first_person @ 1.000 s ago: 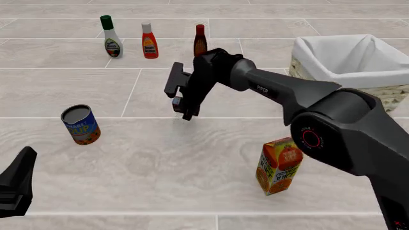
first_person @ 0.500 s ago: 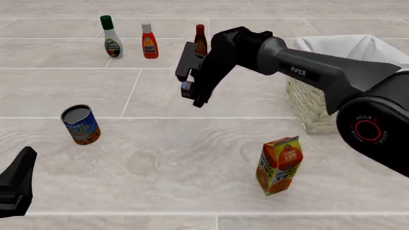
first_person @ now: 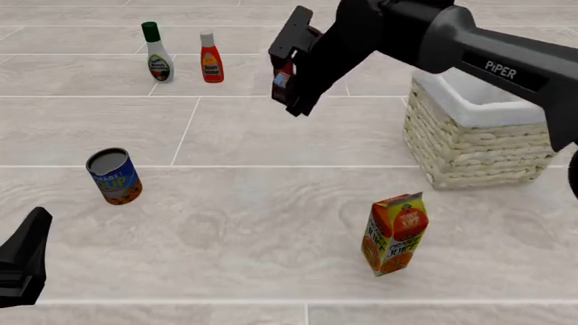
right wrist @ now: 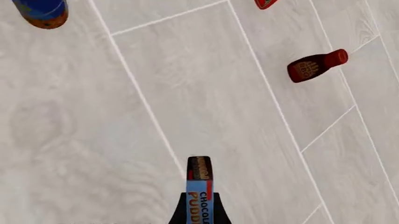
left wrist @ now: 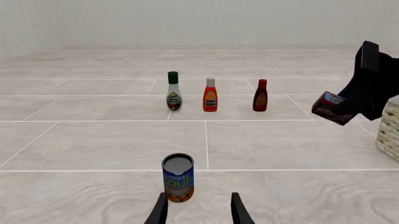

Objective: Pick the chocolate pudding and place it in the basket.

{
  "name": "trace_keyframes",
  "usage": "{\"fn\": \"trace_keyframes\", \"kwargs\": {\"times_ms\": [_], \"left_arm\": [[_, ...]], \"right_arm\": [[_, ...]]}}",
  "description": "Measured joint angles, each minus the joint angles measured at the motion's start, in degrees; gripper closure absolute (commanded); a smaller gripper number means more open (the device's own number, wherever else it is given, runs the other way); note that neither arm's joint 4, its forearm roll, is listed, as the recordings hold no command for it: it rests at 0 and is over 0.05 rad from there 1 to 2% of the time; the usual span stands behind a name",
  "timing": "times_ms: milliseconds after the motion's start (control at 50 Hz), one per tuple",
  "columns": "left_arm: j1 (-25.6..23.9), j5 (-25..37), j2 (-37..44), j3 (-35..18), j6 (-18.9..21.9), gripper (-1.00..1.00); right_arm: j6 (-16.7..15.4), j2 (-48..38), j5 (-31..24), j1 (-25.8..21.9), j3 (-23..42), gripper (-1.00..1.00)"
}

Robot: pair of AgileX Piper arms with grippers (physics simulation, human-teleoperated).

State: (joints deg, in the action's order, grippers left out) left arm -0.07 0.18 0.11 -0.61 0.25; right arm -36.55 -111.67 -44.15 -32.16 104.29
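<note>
I count three bottles at the far edge, one soup can (first_person: pixel 114 176), one juice carton (first_person: pixel 394 233). My right gripper (first_person: pixel 287 76) clamps the chocolate pudding (first_person: pixel 283 78) in the air, left of the basket (first_person: pixel 474 139) on the right side; the right wrist view shows its label best. Left gripper (left wrist: pixel 198 211) hangs parted, holding nothing

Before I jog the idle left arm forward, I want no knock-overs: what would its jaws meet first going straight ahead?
Probably the soup can: it stands just beyond the open left gripper, roughly in line, though slightly off-centre, so depth is uncertain.

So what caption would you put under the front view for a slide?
Right gripper carries the chocolate pudding aloft toward the basket.
</note>
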Motion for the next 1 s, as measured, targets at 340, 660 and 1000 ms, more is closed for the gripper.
{"fn": "trace_keyframes", "kwargs": {"times_ms": [340,660,1000], "left_arm": [[0.0,0.0,0.0,0.0,0.0,-1.0],[0.0,0.0,0.0,0.0,0.0,-1.0],[0.0,0.0,0.0,0.0,0.0,-1.0]], "right_arm": [[6.88,9.73,1.48,0.55,-5.54,1.0],[12.43,18.1,3.59,2.3,-10.95,1.0],[17.01,24.67,3.78,6.01,-13.5,1.0]]}}
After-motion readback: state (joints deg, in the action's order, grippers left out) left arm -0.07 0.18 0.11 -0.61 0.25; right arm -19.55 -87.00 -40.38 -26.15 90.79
